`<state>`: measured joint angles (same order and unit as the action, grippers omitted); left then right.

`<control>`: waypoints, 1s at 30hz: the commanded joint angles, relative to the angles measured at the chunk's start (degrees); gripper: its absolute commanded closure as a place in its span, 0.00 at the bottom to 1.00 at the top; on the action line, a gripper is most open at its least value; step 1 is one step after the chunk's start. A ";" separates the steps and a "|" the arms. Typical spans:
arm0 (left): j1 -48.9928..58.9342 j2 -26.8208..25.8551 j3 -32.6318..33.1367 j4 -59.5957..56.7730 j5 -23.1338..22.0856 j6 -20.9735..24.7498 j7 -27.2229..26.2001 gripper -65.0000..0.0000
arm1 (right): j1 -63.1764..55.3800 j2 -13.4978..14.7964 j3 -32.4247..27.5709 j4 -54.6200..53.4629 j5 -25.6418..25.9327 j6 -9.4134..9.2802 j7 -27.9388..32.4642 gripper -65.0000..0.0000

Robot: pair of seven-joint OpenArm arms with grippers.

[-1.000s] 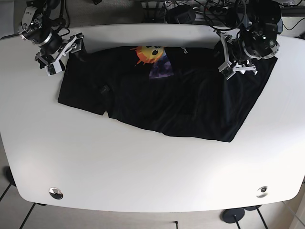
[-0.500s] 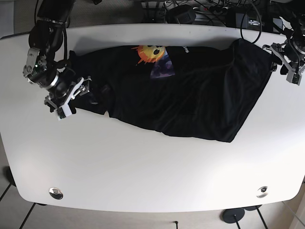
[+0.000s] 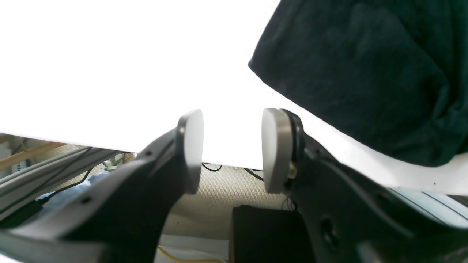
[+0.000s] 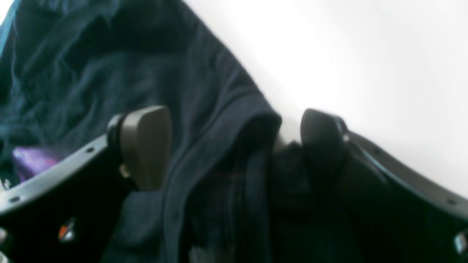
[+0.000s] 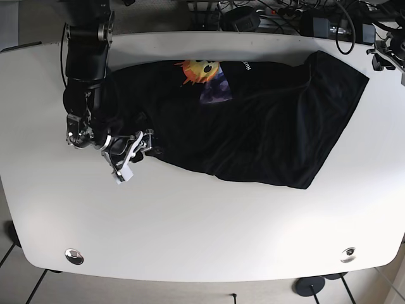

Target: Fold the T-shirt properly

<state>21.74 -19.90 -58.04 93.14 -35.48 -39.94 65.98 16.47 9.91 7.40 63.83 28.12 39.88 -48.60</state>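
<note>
**Right jaws straddling the sleeve edge; left arm parked off the cloth**

Jaws first. On my right gripper (image 4: 234, 146) the jaws stand apart, with a bunched fold of the T-shirt (image 5: 253, 126) between them — around the cloth, not yet closed on it. On my left gripper (image 3: 232, 149) the jaws are also apart and hold nothing; the left wrist view shows only bare table (image 3: 109, 54) and the table's far edge between the pads, with a corner of the shirt off to the upper right of that frame.

The shirt lies spread but rumpled across the upper half of the base view, its printed graphic (image 5: 202, 75) at top centre and its lower hem running diagonally toward the lower right. The right gripper (image 5: 126, 155) sits at the shirt's left-hand edge, centre-left of that frame. The left arm is barely in view at the upper right corner.

Step in hand, as I judge it: taking hold of the left-hand sleeve or side edge for a first fold inward. The next move calls for closing on that fold — catching the doubled hem cleanly — then lifting and carrying it toward the middle. I would bring the left arm back to the opposite edge.
</note>
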 commanded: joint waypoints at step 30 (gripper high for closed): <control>-5.96 3.51 3.93 -5.98 2.47 2.89 -4.92 0.28 | 0.10 -2.31 0.47 4.17 1.02 0.12 0.29 0.97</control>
<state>15.88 -15.11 -53.87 86.35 -32.58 -37.10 61.71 15.14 7.29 7.66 66.70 27.46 39.62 -49.36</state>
